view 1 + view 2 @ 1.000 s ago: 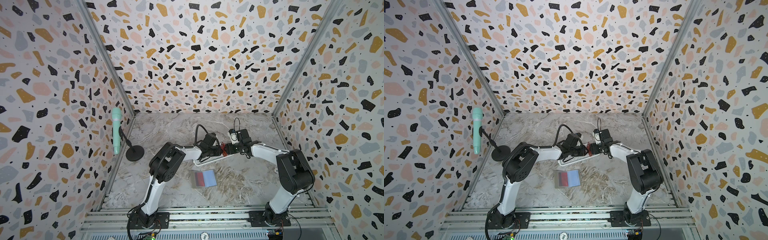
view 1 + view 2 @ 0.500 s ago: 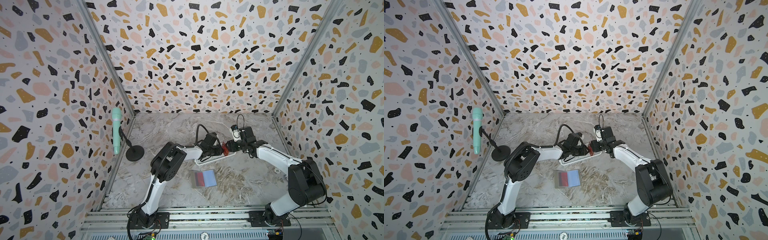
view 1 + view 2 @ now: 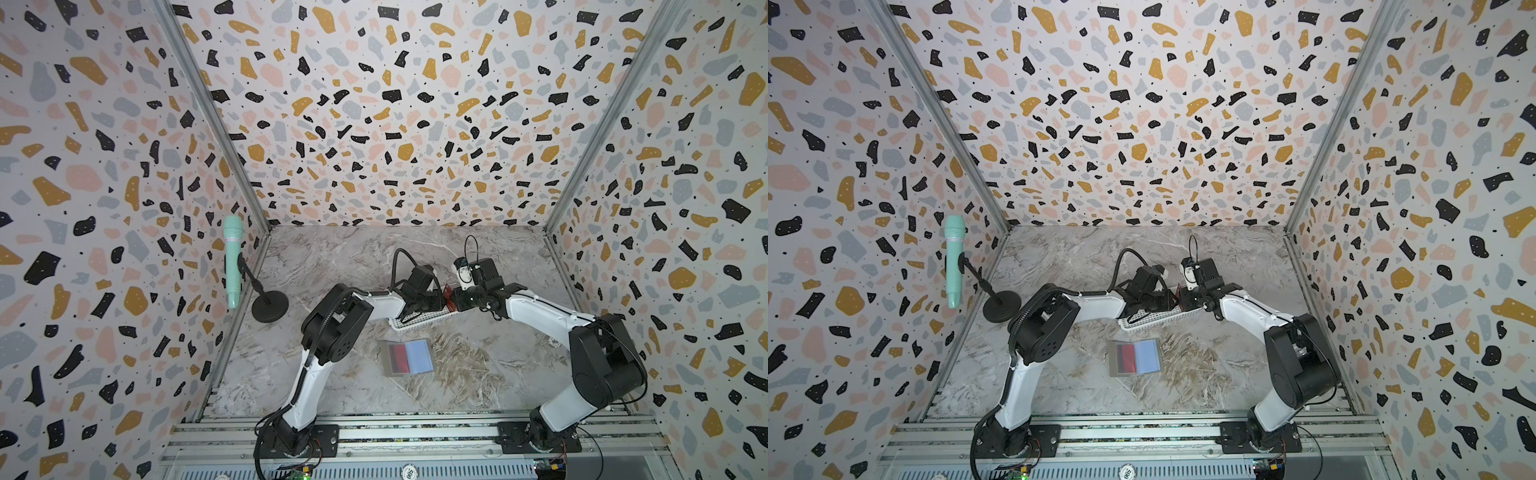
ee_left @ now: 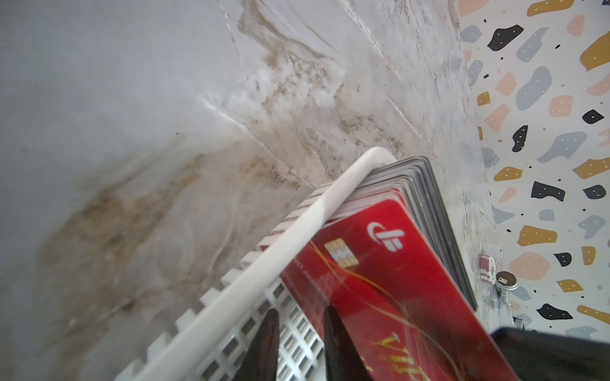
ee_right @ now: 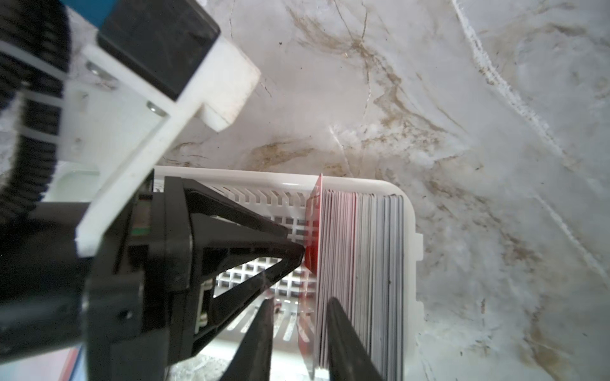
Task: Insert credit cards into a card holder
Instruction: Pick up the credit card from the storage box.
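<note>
In both top views the card holder (image 3: 408,356) is seen lying open, well apart from both grippers, toward the arm bases. Left wrist: the left gripper (image 4: 301,316) is held narrowly apart on nothing, with the red credit card (image 4: 396,280) just beside one finger in the white basket (image 4: 297,231). Right wrist: the card's edge is straddled lengthwise by the right gripper (image 5: 300,306), jaws narrowly apart, not yet clamped; this arm is judged nearer.

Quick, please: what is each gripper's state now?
Left gripper: slightly open, holding nothing, tip at the front red card.
Right gripper: jaws narrow, astride that card; grip cannot be told.
</note>
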Available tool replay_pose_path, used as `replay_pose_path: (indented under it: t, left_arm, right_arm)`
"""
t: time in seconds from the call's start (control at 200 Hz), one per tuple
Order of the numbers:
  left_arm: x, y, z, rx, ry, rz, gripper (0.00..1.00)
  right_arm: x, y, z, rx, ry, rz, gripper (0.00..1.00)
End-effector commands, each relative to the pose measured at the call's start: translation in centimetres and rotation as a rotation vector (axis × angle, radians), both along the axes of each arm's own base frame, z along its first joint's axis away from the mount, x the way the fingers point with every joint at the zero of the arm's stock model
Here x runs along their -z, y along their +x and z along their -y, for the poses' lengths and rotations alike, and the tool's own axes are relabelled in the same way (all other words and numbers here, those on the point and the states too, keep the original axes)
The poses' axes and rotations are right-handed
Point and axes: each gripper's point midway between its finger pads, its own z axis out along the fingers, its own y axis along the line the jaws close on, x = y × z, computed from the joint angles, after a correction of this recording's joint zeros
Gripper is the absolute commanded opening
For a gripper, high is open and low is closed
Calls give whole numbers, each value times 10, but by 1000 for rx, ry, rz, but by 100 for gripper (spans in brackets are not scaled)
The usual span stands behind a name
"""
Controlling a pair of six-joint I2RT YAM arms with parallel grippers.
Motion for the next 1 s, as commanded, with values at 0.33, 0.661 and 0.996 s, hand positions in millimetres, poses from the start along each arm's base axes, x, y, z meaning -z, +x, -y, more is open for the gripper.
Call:
replay_pose_path:
  t: [0.33, 0.661, 0.996]
  left_arm:
    - [-16, -5, 4, 9, -26, 39, 26]
    - [-94, -23, -16, -1, -131, 179, 30]
    - [-193, -60, -43, -14, -448, 318, 36]
  right_arm:
    - [-13, 0, 1, 25, 9, 22, 5]
    - [-65, -9, -1, 52, 147, 103, 2]
    - [-150, -40, -1, 16, 501, 200, 2]
